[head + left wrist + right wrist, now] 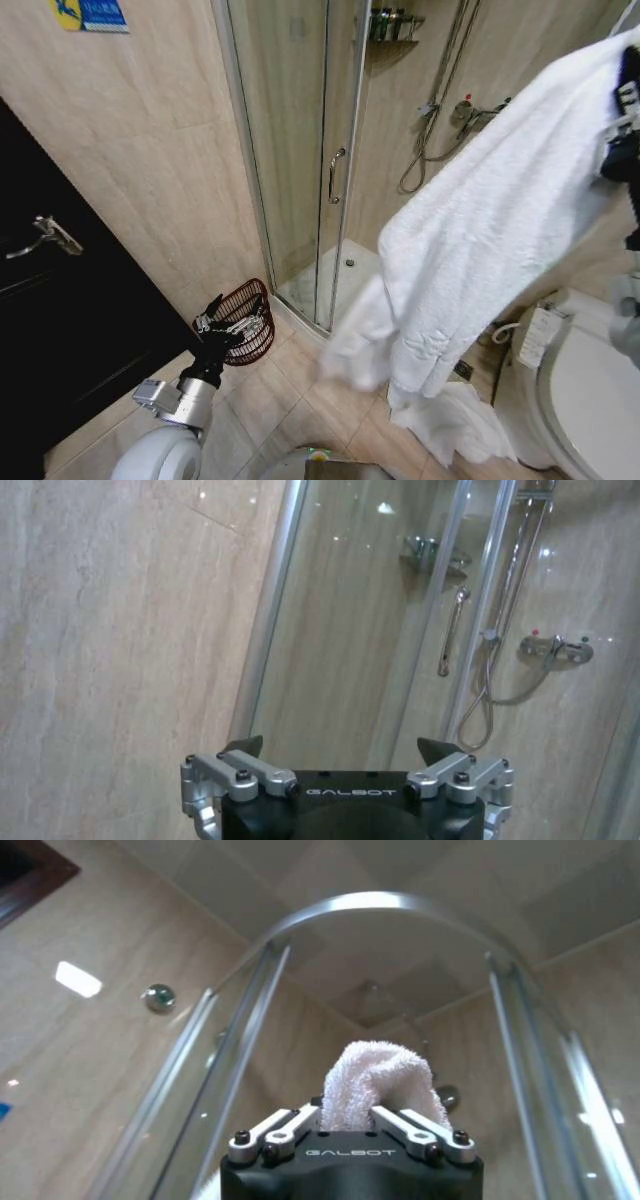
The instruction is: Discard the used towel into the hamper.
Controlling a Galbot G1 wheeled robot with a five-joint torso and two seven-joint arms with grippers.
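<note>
One towel point(490, 230) hangs off my right gripper point(372, 1119), and the jaws are pinched on a bunched fold of it that pokes up between the fingers. The gripper sits high, well above the hamper point(243, 320) and off to its right, with the cloth draping down and across toward the floor. The hamper stands on the tiles against the wall, just beside the shower enclosure's glass door point(300, 150). My left gripper point(222, 322) hovers right at the hamper's near rim, jaws spread wide and holding nothing.

I see three risks. The hamper is small and the towel is big, so on release much of it could land over the rim or miss onto the floor. A second white cloth point(455, 425) already lies on the tiles right of the hamper, near the toilet point(585, 400); the trailing hem could drag across it. And my left gripper is parked where the drop should go, so the towel may snag on it.
</note>
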